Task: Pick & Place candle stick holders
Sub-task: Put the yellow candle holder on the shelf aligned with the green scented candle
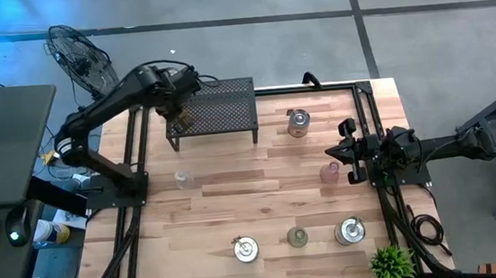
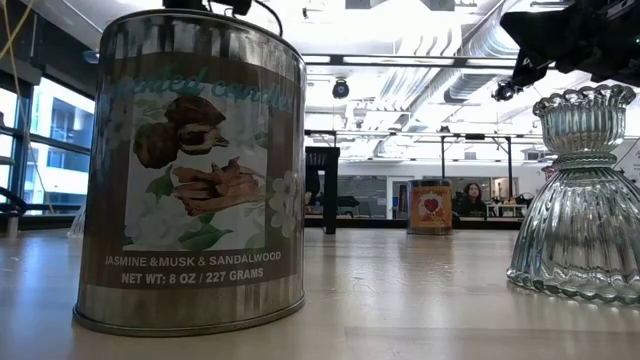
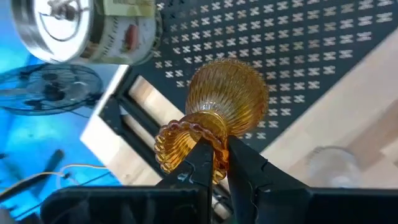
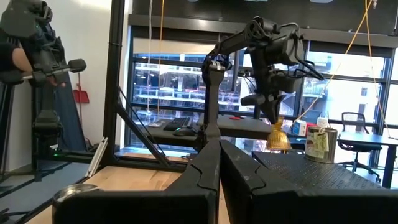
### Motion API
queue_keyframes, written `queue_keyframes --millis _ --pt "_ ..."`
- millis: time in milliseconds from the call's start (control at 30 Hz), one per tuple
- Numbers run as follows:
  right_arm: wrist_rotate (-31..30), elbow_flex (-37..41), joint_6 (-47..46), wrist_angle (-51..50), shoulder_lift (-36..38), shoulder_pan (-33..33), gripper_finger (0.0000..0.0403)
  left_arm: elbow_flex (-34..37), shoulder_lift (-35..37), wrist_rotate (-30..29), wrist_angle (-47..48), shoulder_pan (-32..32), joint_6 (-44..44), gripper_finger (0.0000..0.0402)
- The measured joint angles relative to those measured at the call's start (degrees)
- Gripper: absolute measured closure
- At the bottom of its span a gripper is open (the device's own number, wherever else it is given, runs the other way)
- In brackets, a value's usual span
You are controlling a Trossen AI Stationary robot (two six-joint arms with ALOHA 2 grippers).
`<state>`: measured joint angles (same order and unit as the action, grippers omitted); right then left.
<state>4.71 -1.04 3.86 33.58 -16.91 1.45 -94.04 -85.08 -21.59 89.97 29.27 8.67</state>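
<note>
High view shows the left pincer (image 1: 181, 120) clenched on the amber glass holder (image 3: 214, 118), carrying it just above the black perforated rack (image 1: 227, 109), while the right pincer (image 4: 219, 163), fingers pressed together, waits at the surface's (image 1: 263, 205) right edge.

The left end effector (image 3: 216, 163) pinches the scalloped rim of an amber glass holder (image 3: 214, 118), tilted above the black perforated rack (image 3: 298, 56). A silver tin (image 3: 87, 28) (label partly visible) sits at eleven o'clock; a clear holder (image 3: 333, 165) rests on the tabletop (image 3: 367, 112) at four o'clock.
</note>
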Motion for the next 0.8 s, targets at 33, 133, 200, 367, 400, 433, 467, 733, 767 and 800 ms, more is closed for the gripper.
queue_keyframes --millis 33,133,200,367,400,433,467,733,767,800 --pt "0.0 0.0 0.0 0.0 0.0 0.0 0.0402 0.0 -0.4 -0.2 0.0 0.0 -0.6 0.0382" --pt "0.0 0.0 0.0 0.0 0.0 0.0 0.0402 0.0 -1.5 -1.5 0.0 0.0 -2.1 0.0382" --pt "0.0 0.0 0.0 0.0 0.0 0.0 0.0402 0.0 -1.7 -1.8 0.0 0.0 -2.5 0.0382" --pt "0.0 0.0 0.0 0.0 0.0 0.0 0.0402 0.0 -2.2 -2.0 -0.1 0.0 -5.4 0.0382" --pt "0.0 0.0 0.0 0.0 0.0 0.0 0.0402 0.0 -2.3 -2.0 0.0 0.0 -5.7 0.0382" --pt "0.0 0.0 0.0 0.0 0.0 0.0 0.0402 0.0 -2.4 -2.1 0.1 0.1 -6.0 0.0382" --pt "0.0 0.0 0.0 0.0 0.0 0.0 0.0402 0.0 -2.5 -2.0 -0.1 0.6 -6.6 0.0382" --pt "0.0 0.0 0.0 0.0 0.0 0.0 0.0402 0.0 -2.7 -1.5 -0.1 3.6 -7.5 0.0382" --pt "0.0 0.0 0.0 0.0 0.0 0.0 0.0402 0.0 -2.7 -1.5 -0.1 3.8 -7.6 0.0382" --pt "0.0 0.0 0.0 0.0 0.0 0.0 0.0402 0.0 -2.7 -1.3 -0.2 3.8 -7.9 0.0382"
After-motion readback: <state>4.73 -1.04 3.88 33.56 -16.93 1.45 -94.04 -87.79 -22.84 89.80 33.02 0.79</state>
